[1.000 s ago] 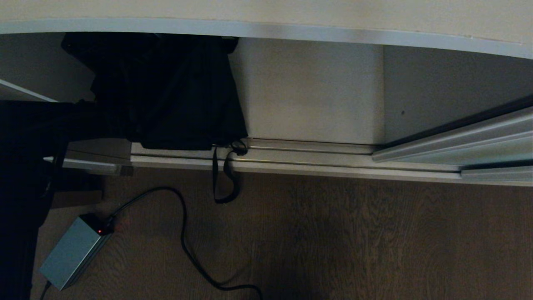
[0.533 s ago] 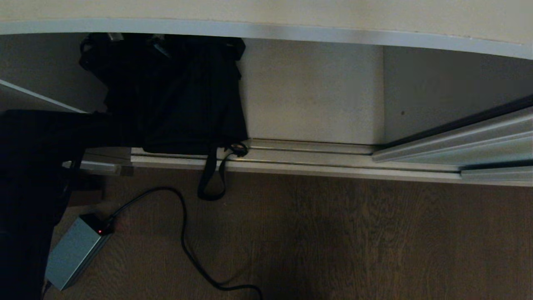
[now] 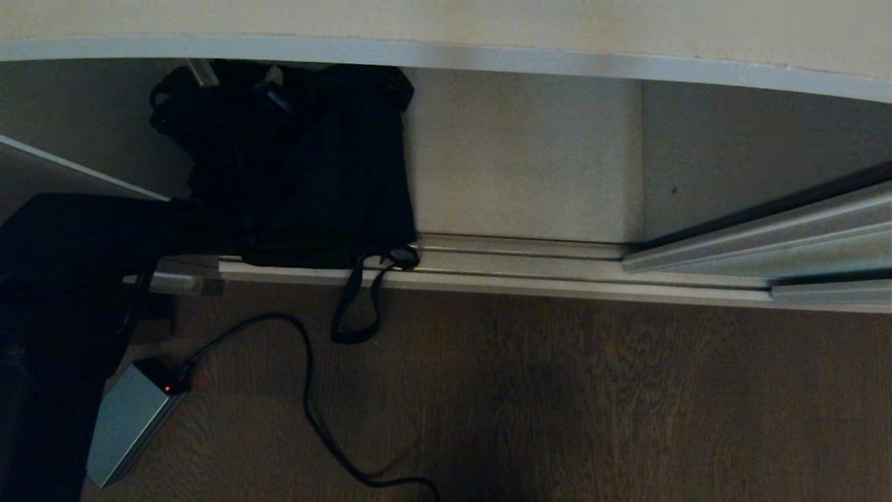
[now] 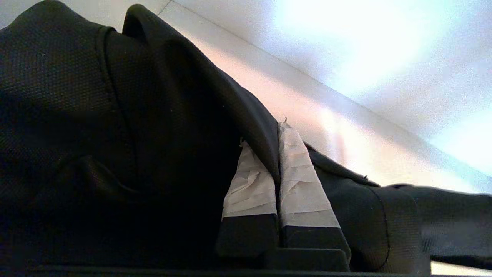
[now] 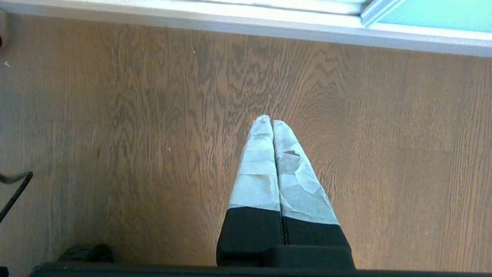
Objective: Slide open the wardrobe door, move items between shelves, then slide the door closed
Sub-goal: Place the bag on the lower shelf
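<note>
A floppy black bag (image 3: 306,167) hangs under the white shelf with a silvery front edge (image 3: 488,59), in front of the wardrobe's lower white board (image 3: 523,160). One strap loop (image 3: 355,307) dangles past the floor track. My left gripper (image 4: 269,138) is shut on a fold of the bag's fabric (image 4: 115,115), which fills most of the left wrist view. The dark left arm (image 3: 70,279) reaches in from the left. The sliding wardrobe door (image 3: 766,237) stands pushed to the right; its blue-green glass (image 5: 442,11) shows in the right wrist view. My right gripper (image 5: 271,121) hangs shut and empty over the wooden floor.
The grooved metal floor track (image 3: 557,272) runs along the wardrobe's front. A grey power box (image 3: 129,422) with a red light and a black cable (image 3: 306,397) lie on the wooden floor (image 3: 592,404) at the left. Another white board edge (image 3: 70,174) slants in at the left.
The left arm and the bag it holds have shifted to the right under the shelf, and the dangling strap loop has swung a little left. The right gripper has stayed still.
</note>
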Motion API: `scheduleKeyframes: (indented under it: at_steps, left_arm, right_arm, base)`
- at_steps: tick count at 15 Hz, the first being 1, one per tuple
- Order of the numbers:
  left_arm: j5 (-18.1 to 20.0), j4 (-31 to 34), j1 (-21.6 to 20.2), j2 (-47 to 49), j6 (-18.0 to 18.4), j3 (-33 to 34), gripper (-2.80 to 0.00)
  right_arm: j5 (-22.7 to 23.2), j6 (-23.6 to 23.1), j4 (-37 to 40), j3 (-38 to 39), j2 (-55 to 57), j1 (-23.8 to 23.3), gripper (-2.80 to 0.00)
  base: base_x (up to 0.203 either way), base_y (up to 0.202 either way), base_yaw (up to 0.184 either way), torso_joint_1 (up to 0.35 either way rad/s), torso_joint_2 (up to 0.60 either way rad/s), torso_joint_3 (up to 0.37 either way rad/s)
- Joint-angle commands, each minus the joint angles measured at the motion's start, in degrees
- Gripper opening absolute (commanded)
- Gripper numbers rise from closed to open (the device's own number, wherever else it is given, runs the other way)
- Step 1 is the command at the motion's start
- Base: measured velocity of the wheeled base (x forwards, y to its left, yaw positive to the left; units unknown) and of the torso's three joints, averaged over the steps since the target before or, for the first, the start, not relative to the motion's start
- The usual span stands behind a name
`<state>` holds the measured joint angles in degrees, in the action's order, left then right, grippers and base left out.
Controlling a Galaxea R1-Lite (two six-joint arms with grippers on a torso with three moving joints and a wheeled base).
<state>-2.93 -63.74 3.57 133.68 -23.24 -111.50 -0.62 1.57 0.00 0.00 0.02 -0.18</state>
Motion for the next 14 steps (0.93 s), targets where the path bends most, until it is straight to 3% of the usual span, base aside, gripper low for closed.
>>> scheduleKeyframes:
  at_steps: [1,5,8,13,14]
  left_arm:
    - [-0.1,-0.3,0.0,-0.3,-0.2,0.0,-2.80]
    - [-2.0,-0.2,0.0,-0.3,1.1,0.0,-2.80]
    - [-9.4,-0.3,0.2,-0.7,6.9,0.0,-2.80]
    - [-13.5,0.3,0.7,-0.7,6.5,0.0,-2.80]
    - [-14.3,0.6,0.7,-0.7,6.6,0.0,0.00]
  right_arm:
    - [0.1,0.0,0.0,0.1,-0.2,0.0,-2.80]
    - [0.0,0.0,0.0,0.1,-0.2,0.0,-2.80]
    - [0.0,0.0,0.0,0.1,-0.2,0.0,-2.80]
    - [0.0,0.0,0.0,0.0,-0.2,0.0,-2.80]
    - [0.0,0.0,0.0,0.0,-0.2,0.0,-2.80]
  base:
    - [0.106,0.000,-0.002,-0.002,0.00,0.004]
    - [0.173,0.000,-0.001,0.000,0.00,0.002]
    - [0.000,0.000,0.000,0.000,0.00,0.000]
    - [0.000,0.000,0.000,0.000,0.00,0.000]
    - [0.000,0.000,0.000,0.000,0.00,0.000]
